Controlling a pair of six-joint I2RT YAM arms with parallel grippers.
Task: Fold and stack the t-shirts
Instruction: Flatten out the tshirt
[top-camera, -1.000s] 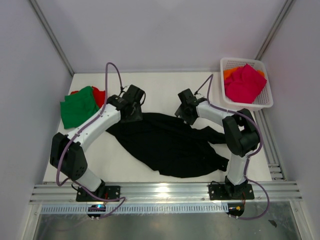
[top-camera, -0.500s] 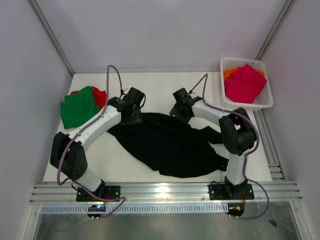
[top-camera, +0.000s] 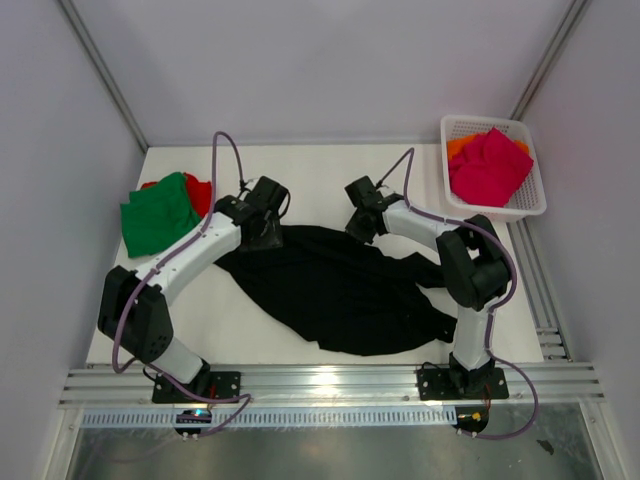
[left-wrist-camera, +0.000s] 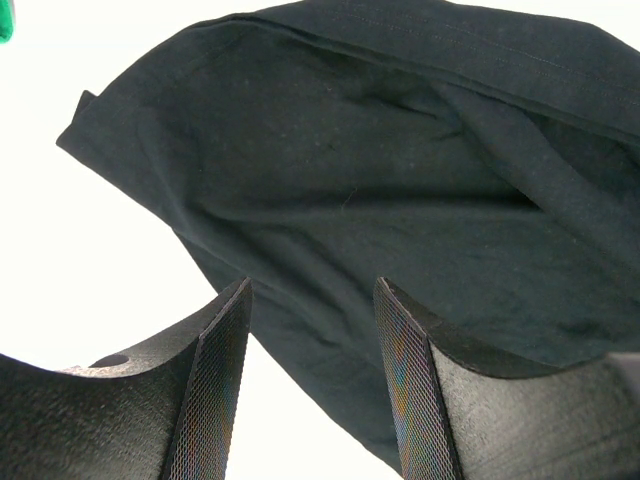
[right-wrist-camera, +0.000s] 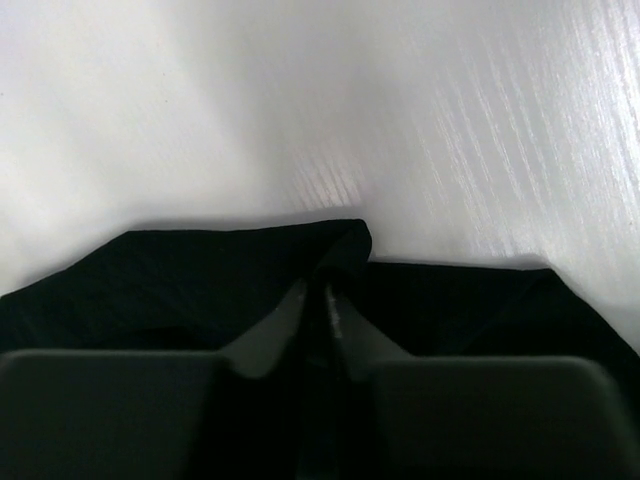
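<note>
Surroundings: the white lattice basket (top-camera: 530, 206) sat at the far right corner of the table (top-camera: 320, 172), well apart from your grippers. It held a magenta-pink t-shirt (top-camera: 490, 166) lying over an orange t-shirt (top-camera: 461, 146). At the far left edge a green t-shirt (top-camera: 155, 214) lay on top of a red t-shirt (top-camera: 201, 190), near your left arm's forearm. Neither pile touched the black t-shirt (top-camera: 340, 288).

Room: bare white table lay open behind both grippers, up to the back wall. The table's near edge ran along an aluminium rail (top-camera: 330, 381) by the arm bases. The black t-shirt's near hem stopped short of that rail.

Task thing: the black t-shirt lay mid-table, spread on a slant from far left to near right. It was rumpled, with long folds and a bunched part towards the right arm.

Grippers: your left gripper (left-wrist-camera: 312, 300) stood wide over the shirt's far left part, with cloth showing between its fingers and nothing held. Your right gripper (right-wrist-camera: 314, 298) was at the shirt's far edge, its fingers narrowed to a slit and pinching a raised fold of black cloth.
</note>
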